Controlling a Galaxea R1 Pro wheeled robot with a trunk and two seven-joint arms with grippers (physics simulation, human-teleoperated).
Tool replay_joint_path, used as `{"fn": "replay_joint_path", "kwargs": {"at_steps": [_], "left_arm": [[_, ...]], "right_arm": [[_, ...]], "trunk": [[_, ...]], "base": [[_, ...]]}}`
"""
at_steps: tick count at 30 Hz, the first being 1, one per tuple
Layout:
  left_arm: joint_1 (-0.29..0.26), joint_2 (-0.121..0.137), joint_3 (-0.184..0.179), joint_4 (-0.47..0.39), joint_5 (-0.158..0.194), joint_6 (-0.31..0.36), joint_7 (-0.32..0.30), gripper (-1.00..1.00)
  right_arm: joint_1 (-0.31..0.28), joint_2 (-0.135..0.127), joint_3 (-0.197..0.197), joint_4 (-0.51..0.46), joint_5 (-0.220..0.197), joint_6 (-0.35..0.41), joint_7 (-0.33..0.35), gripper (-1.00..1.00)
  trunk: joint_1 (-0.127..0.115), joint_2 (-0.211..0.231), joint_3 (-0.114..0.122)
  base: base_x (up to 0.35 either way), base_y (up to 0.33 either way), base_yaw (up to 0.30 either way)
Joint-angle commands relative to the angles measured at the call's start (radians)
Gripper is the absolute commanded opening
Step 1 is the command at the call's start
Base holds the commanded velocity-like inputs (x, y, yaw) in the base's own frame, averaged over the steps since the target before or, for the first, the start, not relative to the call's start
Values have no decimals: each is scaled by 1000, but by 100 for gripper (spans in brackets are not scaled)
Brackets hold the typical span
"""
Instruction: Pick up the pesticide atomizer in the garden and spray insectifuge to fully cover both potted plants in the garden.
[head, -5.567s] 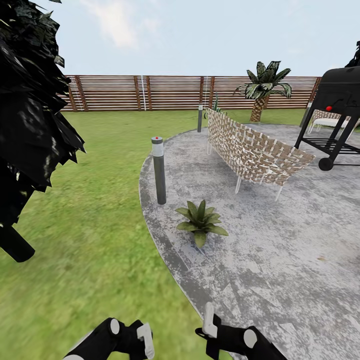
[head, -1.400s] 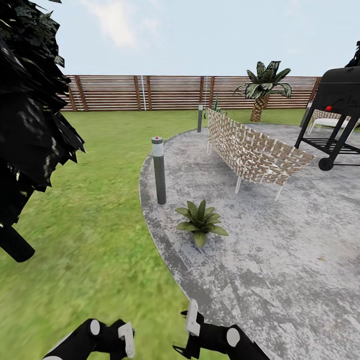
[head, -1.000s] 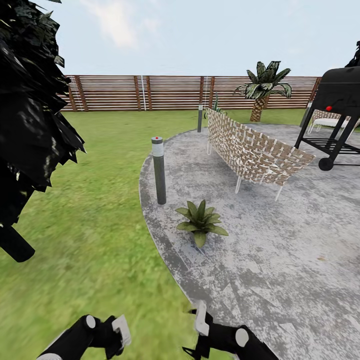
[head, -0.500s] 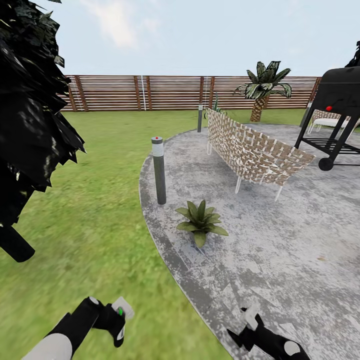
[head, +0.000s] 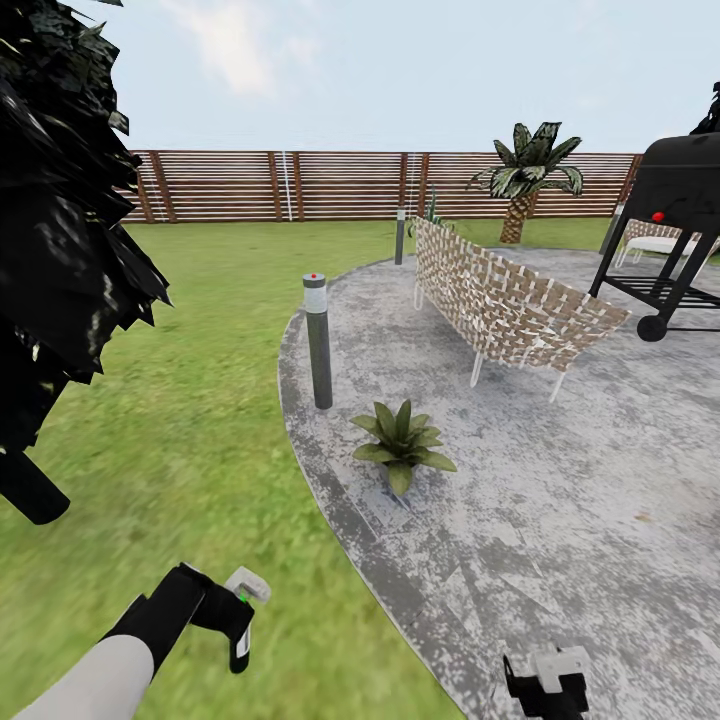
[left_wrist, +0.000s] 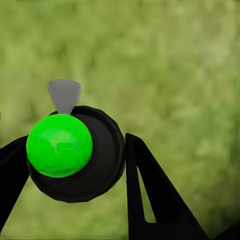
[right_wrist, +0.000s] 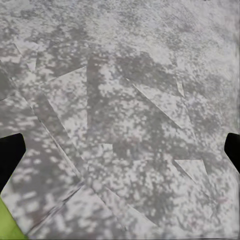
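My left gripper (head: 238, 622) hangs over the lawn at the lower left, shut on the pesticide atomizer (head: 246, 588). A bit of its bright green top shows at the fingers. In the left wrist view the atomizer (left_wrist: 75, 155) appears end-on as a dark round body with a bright green spot and a grey trigger, clamped between the black fingers (left_wrist: 145, 195). One potted plant (head: 402, 440), a low rosette of broad green leaves, sits on the patio edge ahead. My right gripper (head: 556, 672) is open over the stone at the lower right, with nothing between its fingertips.
A grey bollard lamp (head: 318, 340) stands just behind the plant. A woven bench (head: 510, 305) and a black grill (head: 680, 220) occupy the round stone patio (head: 580, 480). A dark tree (head: 60, 230) crowds the left. Fence (head: 300, 185) and palm (head: 528, 170) lie far back.
The two arms, close together at the bottom centre before, have spread apart. The left one swung left and up with the atomizer; the right one moved right and down.
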Motion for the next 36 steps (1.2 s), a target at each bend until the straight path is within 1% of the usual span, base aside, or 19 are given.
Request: {"fn": "replay_joint_path", "kwargs": {"at_steps": [1,4,6,9,13,14,17,21,27,33,36], "left_arm": [[0,-2,7,-5,-6,8,-8,-100],[-1,-5,5,-10,-6,29,-8,-100],[-6,-4,0,-12,-6,76,-8,-100],[-10,-7,-4,-19,-7,100,-8,-100],[-10,-19,-7,-64,-10,108,-8,-100],[-11,-26,-8,-80,-11,109,-8,-100],[-11,-35,-9,-95,-13,113,-8,-100],[-11,-37,-10,-106,-14,114,-9,-100],[-13,-38,-11,-108,-14,139,-11,-100],[-29,-38,-11,-108,-14,146,-12,-100],[-31,-39,-10,-108,-14,148,-12,-100]], "right_arm": [[-1,0,-4,12,7,-18,-20,100],[-1,2,-4,26,3,-36,-36,100],[-1,2,-4,30,1,-41,-41,100],[-1,1,-4,32,1,-42,-44,100],[-1,1,-4,33,1,-43,-45,100],[-1,1,-4,40,1,-43,-45,100],[-1,-1,-4,61,1,-43,-46,100],[-1,-2,-4,70,1,-43,-46,100],[-1,-2,-4,73,1,-42,-46,100],[-1,1,-4,72,-1,-42,-45,100],[-1,1,-4,72,-2,-42,-45,100]], "trunk": [[0,0,-1],[0,0,-1],[0,0,-1],[0,0,-1],[0,0,-1],[0,0,-1],[0,0,-1],[0,0,-1],[0,0,-1],[0,0,-1],[0,0,-1]], "base": [[0,0,0],[0,0,0],[68,0,0],[237,0,0],[318,0,0],[333,0,0],[330,-26,0],[299,-116,0],[284,-150,0],[298,-134,-2],[332,-38,-129]]}}
